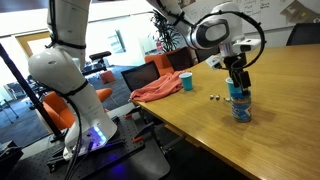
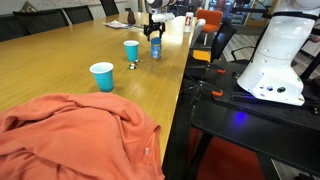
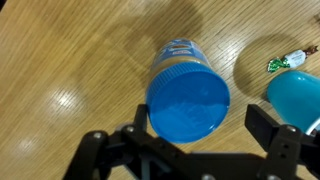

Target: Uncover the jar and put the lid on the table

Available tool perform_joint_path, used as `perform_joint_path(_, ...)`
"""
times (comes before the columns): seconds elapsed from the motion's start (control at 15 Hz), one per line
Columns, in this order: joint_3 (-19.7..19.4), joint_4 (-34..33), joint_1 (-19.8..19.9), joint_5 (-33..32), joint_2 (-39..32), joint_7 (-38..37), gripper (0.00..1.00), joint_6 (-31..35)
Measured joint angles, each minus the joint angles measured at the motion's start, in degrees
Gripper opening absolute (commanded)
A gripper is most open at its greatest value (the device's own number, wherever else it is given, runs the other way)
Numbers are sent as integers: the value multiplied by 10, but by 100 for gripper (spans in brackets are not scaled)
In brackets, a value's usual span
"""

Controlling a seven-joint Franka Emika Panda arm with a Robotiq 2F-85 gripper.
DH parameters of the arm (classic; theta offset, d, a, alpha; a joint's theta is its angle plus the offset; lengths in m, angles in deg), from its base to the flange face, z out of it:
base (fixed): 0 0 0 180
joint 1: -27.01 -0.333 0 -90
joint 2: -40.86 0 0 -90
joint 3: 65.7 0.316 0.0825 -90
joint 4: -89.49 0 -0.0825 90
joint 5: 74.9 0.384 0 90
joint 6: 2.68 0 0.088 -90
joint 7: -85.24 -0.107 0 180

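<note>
My gripper (image 3: 200, 125) hangs wide open over the lid (image 3: 188, 103). The lid still caps the jar (image 3: 178, 55) near the counter (image 3: 60, 60) edge; removal and placing remain.

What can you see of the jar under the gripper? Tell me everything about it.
The jar is a short cylinder, likely plastic, wrapped in a blue label band with pale lettering. It stands upright on the wooden table, closed by its flat round blue lid. The open gripper straddles the lid from above. A teal cup stands close beside the jar without touching it.
</note>
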Motion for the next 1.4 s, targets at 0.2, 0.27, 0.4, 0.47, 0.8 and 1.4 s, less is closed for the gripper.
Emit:
perform_joint_path(0.2, 0, -3, 0, 0, -5, 0, 74, -4)
perform_joint_path(0.27, 0, -4, 0, 0, -6, 0, 65, -5)
perform_joint_path(0.4, -2, -7, 0, -1, -9, 0, 55, -8)
perform_joint_path(0.47, -2, -9, 0, -1, -10, 0, 55, -11)
perform_joint_path(0.8, -2, -12, -2, -1, -12, 0, 55, -12)
perform_joint_path(1.4, -8, 21, -31, -24, 50, 7, 55, -12)
